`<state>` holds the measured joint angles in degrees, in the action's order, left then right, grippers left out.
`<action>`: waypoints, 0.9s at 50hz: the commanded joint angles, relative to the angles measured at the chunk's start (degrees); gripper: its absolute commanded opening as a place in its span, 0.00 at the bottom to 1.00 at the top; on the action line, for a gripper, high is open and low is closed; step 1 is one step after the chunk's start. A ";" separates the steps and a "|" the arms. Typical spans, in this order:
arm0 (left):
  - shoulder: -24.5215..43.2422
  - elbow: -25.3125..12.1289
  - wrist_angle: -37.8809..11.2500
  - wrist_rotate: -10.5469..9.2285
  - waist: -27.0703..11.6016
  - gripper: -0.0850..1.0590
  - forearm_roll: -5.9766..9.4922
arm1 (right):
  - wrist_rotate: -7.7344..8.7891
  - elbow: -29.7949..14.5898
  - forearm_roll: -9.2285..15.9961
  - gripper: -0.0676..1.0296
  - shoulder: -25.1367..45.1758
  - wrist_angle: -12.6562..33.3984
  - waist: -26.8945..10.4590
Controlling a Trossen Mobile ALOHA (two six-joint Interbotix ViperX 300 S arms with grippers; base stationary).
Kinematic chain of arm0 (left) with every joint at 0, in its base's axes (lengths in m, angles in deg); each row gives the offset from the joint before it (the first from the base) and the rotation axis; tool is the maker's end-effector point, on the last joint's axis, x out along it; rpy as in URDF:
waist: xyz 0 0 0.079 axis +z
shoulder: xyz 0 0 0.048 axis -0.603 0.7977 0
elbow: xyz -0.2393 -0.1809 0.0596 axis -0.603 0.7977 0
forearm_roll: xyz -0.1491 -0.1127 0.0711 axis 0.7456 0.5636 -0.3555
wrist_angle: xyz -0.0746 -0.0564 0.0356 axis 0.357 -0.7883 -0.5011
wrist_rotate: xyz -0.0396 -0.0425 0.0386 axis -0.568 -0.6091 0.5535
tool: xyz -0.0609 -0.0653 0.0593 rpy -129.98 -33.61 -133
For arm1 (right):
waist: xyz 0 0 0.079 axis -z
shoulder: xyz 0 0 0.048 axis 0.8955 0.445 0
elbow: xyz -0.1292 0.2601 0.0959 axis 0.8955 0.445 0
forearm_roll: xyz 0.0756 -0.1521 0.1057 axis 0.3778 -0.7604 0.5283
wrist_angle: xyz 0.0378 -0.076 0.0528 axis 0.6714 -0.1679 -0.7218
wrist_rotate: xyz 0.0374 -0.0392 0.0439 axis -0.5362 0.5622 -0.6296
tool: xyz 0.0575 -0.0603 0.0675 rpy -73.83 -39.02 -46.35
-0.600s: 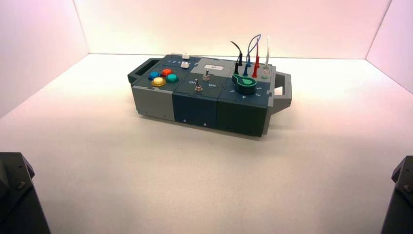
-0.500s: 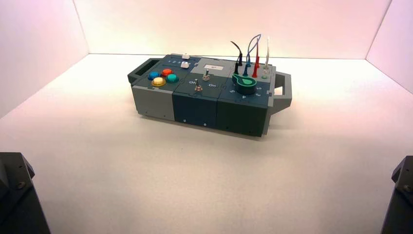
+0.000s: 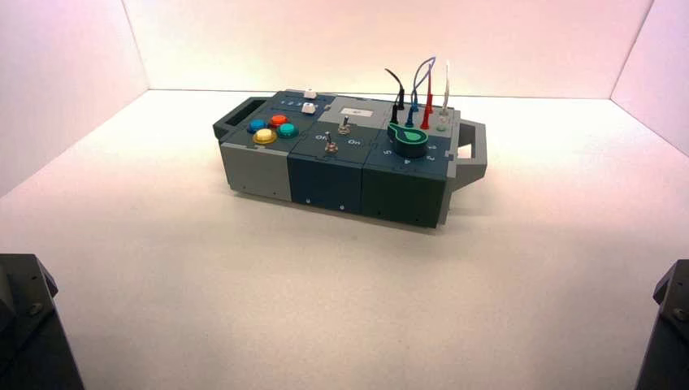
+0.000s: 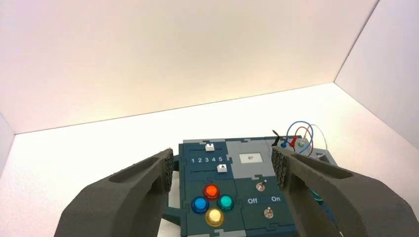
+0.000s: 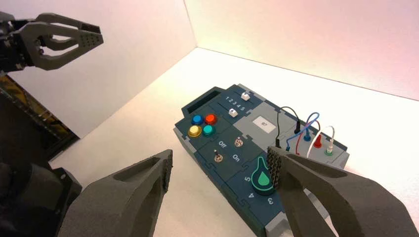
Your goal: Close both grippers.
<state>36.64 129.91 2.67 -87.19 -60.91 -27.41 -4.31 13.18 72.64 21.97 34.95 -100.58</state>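
- Box [image 3: 349, 158] is seen standing toward the far edge of the white table [image 3: 244, 284], slightly turned, well apart from both arms
- Lettering read in the wrist views: "1 2 3 4 5" beside the two white sliders [image 4: 209, 147], "Off" and "On" between the two toggle switches [image 4: 261, 186], numerals 3, 4, 5 by the green knob [image 5: 262, 178]; the small display's [image 4: 250, 158] figures cannot be made out
- Four round buttons [image 4: 211, 191], red, blue, green and yellow, are grouped next to the sliders
- Wires [image 5: 307, 129], black, blue, red and white, are plugged in at the knob end of the box
- Left gripper [image 4: 222, 170] is held near the table's near-left corner, above the surface; fingers wide apart, nothing held or touched
- Right gripper [image 5: 220, 168] is held near the near-right corner; fingers likewise spread wide, empty, clear of the box
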 commanded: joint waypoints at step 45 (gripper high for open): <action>0.26 -2.81 0.09 -0.09 -0.26 0.05 0.18 | -1.23 0.18 -2.55 0.04 -4.48 0.26 1.14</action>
<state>36.21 128.86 2.15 -87.36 -60.99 -27.23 -5.36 14.76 70.10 16.69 35.48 -99.61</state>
